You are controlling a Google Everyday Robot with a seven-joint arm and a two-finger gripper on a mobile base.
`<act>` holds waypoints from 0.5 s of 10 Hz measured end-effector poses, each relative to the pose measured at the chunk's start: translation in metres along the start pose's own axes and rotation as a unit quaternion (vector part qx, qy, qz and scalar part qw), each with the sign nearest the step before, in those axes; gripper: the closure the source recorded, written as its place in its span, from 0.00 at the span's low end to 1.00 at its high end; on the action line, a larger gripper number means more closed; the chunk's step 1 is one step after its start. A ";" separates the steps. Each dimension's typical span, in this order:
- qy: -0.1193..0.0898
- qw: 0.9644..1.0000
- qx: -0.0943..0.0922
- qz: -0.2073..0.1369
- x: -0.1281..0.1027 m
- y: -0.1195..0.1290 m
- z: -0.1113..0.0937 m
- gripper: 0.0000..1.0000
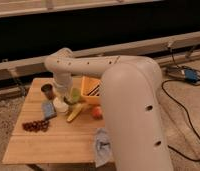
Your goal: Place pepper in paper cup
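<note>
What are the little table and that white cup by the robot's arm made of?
The table looks like light wood with a matte finish; faint plank lines show. The paper cup looks like plain white paper or card, dull rather than glossy, though plastic can't be ruled out. The gripper is just above the cup, at the lower end of the arm's wrist.

A light wooden table point(58, 142) stands on speckled carpet before dark windows (pale sill below them)

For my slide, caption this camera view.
Arm reaches over wooden table; end effector above the paper cup.
</note>
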 end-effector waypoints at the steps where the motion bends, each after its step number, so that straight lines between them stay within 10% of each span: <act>1: 0.002 1.000 0.002 -0.004 -0.001 0.001 0.000 0.73; 5: 0.009 1.000 0.004 -0.027 -0.012 0.011 0.000 0.33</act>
